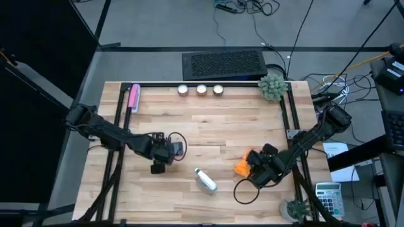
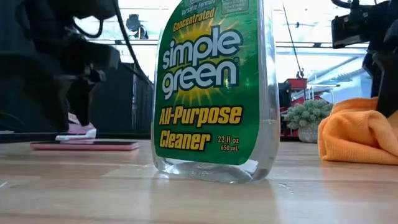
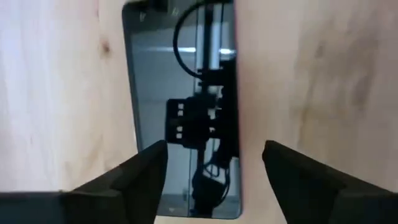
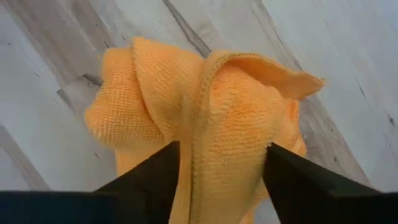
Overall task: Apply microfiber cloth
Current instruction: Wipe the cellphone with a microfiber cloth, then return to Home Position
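The orange microfiber cloth [image 1: 240, 168] lies bunched on the wooden table's right part, and the low view shows its underside on the wood [image 2: 354, 134]. My right gripper [image 4: 224, 163] is open and points down over it, a finger on each side of a raised fold. A black phone [image 3: 183, 93] lies flat, screen up, left of centre [image 1: 179, 149]. My left gripper [image 3: 214, 165] is open above it, one finger over each long side. The frames do not show it touching the phone. My right gripper comes at the cloth from above, and a raised fold [image 4: 224, 106] fills the gap between its two fingers [image 4: 155, 177]. Whether the fingers press the fold I cannot tell. The cloth sits slack on the table, several layers bunched together.
A clear spray bottle [image 1: 205, 180] of green-labelled cleaner [image 2: 211, 87] stands between the two grippers near the front. A pink case [image 1: 134, 98], three small round objects [image 1: 201, 89] and a potted plant [image 1: 272, 87] line the far edge. A cable loop [image 1: 246, 191] sticks out from my right gripper.
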Robot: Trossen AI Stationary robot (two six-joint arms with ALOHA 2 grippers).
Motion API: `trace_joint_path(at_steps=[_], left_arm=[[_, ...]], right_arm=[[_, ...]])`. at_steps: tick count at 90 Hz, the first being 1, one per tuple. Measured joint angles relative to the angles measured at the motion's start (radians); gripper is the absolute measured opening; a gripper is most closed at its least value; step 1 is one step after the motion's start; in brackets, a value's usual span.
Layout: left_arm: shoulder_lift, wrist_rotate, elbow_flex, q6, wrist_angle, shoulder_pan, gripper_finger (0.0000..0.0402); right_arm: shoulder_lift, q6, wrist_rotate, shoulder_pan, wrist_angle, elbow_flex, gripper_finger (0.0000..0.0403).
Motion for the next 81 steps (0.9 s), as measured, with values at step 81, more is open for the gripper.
trace_joint_path(at_steps=[81], left_arm=[[-0.357,-0.041,0.015,0.046,-0.001,0.050,0.0241]], right_arm=[[-0.075,-0.340,0.021,-0.042,0.016,0.104,0.0194]])
